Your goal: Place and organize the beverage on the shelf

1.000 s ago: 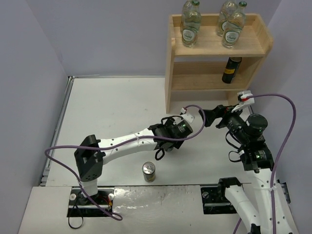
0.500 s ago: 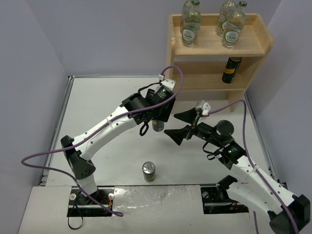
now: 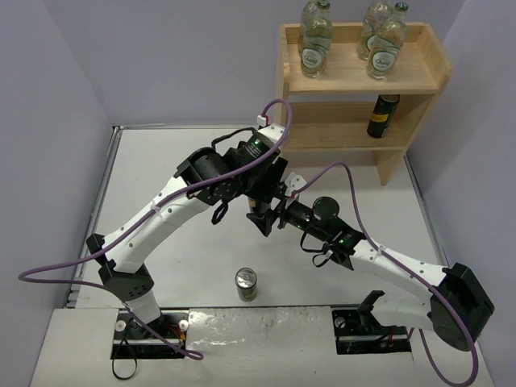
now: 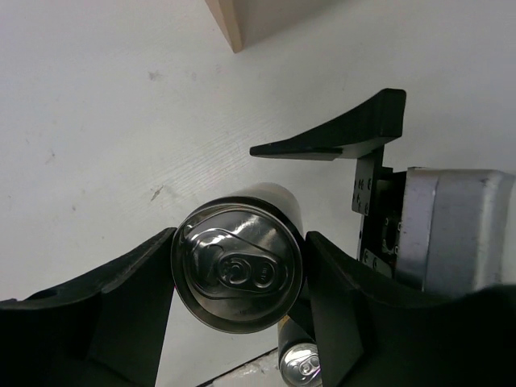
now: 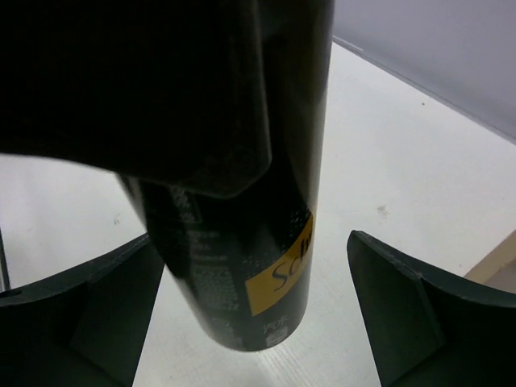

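1. Nearest the arms, a lone can (image 3: 246, 284) stands upright on the bench (image 3: 161, 177), apart from both arms.
2. Next along, the left tool (image 3: 260, 196) is clenched on a slim dark can (image 4: 238, 278). It holds the can upright over the middle of the bench, a finger pressed to each side near the silver top.
3. The right tool (image 3: 269, 214) is released, its fingers (image 5: 403, 306) spread either side of that can's lower body and not pinching it. It looks to me like a handover.
4. I'd judge the can stiff but thin-walled, smooth and a bit slippery, and not heavy. The place to take it is square across the bare lower body by the yellow label, firm enough to hold but not to dent.
5. At the right, the shelf (image 3: 282, 121) carries bottles (image 3: 316, 40) on its top tier and one can (image 3: 383, 115) on the lower tier.
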You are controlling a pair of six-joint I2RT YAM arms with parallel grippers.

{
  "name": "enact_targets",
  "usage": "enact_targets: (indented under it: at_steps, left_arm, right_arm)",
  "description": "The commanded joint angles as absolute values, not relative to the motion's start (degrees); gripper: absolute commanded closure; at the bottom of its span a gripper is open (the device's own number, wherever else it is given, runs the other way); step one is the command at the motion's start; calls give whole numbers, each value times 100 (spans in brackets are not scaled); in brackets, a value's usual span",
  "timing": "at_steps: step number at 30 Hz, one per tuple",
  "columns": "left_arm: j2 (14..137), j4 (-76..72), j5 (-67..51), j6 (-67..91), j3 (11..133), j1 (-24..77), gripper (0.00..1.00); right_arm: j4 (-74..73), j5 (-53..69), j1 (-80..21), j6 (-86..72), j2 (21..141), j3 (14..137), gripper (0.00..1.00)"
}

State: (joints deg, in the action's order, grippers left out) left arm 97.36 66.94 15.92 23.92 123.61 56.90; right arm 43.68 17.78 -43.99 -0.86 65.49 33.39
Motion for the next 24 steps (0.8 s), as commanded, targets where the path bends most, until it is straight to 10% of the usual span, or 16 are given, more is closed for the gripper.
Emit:
enact_targets:
  at_steps: [1, 15, 19, 24]
  left_arm:
    - [9369, 6759, 1521, 2198, 12735, 5713, 98]
    - [9879, 7278, 1565, 1907, 13368, 5713, 98]
    - [9888, 7225, 1380, 1899, 13403, 5713, 97]
    - [9573, 6535, 1372, 1785, 13159, 5722, 59]
  right_arm:
    - [5369, 1626, -4500, 167, 6592, 3612, 11]
    - [5457, 1959, -4570, 220, 6477, 3683, 25]
    - [5774, 2170, -4570, 123, 6574, 3621, 76]
    - [6467, 2268, -4579, -218, 6583, 3498, 100]
